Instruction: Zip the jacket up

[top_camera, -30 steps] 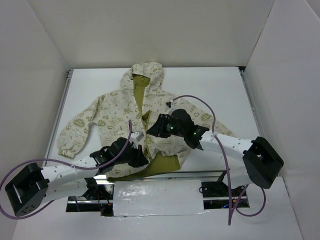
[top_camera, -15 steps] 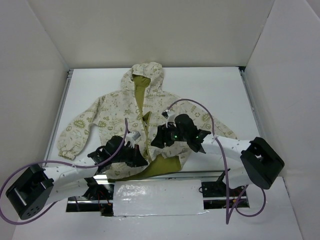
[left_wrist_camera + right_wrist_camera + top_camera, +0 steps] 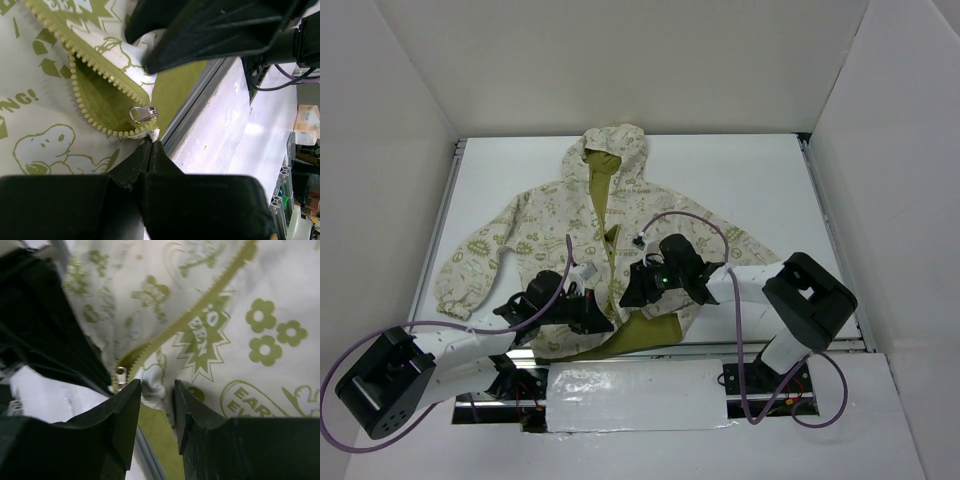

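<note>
Jacket [image 3: 535, 235] lies face up on the white table [image 3: 760, 180], hood away from the arms, front open on olive lining, hem at the near edge. Your left gripper [image 3: 150, 146] has its fingers pressed together at the hem corner. It looks to be nipping the cloth just below the zipper slider [image 3: 142, 113], where the two rows of teeth meet. Your right gripper [image 3: 157, 390] hovers over the same spot with fingers spread. A white fabric tab [image 3: 152, 385] sits loose between them.

The step, as I judge it, is taking the slider. Shift the right fingers onto the metal pull, not the tab, and close squarely. Use the left pinch as the anchor, drawing the hem taut so the teeth lie straight, then pull towards the hood along that line.

The readable print is partial: "NG!" above a Snoopy-like beagle [image 3: 37, 145], "EN" in a starburst [image 3: 202, 337], and "EAR" in an oval [image 3: 247, 392]. No brand label shows.
</note>
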Controlling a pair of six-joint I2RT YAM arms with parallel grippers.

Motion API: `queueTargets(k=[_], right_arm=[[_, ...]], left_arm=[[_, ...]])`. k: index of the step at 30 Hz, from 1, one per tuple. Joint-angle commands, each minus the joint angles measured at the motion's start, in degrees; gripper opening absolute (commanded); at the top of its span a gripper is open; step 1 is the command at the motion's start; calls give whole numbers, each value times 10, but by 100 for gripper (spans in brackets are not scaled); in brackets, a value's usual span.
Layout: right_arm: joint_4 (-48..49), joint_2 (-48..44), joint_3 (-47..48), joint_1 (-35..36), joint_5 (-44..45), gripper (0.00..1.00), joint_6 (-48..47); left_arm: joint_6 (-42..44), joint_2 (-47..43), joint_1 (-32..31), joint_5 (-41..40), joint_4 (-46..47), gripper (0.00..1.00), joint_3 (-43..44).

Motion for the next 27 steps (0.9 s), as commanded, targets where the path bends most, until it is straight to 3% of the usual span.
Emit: queueTargets(k=[1,5,8,10,12,15,22,27], right_arm=[[104,-7,-16,0,-72,40,31],[179,11,-48,1,-116,31,84],[210,17,-58,11,-111,7,109],[197,9,-65,24,-75,1,114],[186,-13,-70,37,-47,0,117],[178,-39,-81,63,-1,0,133],[178,-41,-101,85,91,0,199],[169,-28,-114,85,172,0,233]], left_arm=[[8,-1,6,23,24,0,4],[8,3,7,14,19,2,8],[8,13,8,2,6,11,10],[3,18,9,-10,0,24,10],[0,19,9,-34,-15,33,10],[-4,24,10,-45,-20,37,9],[-21,45,11,-30,38,22,15],[-28,74,12,-16,75,29,17]])
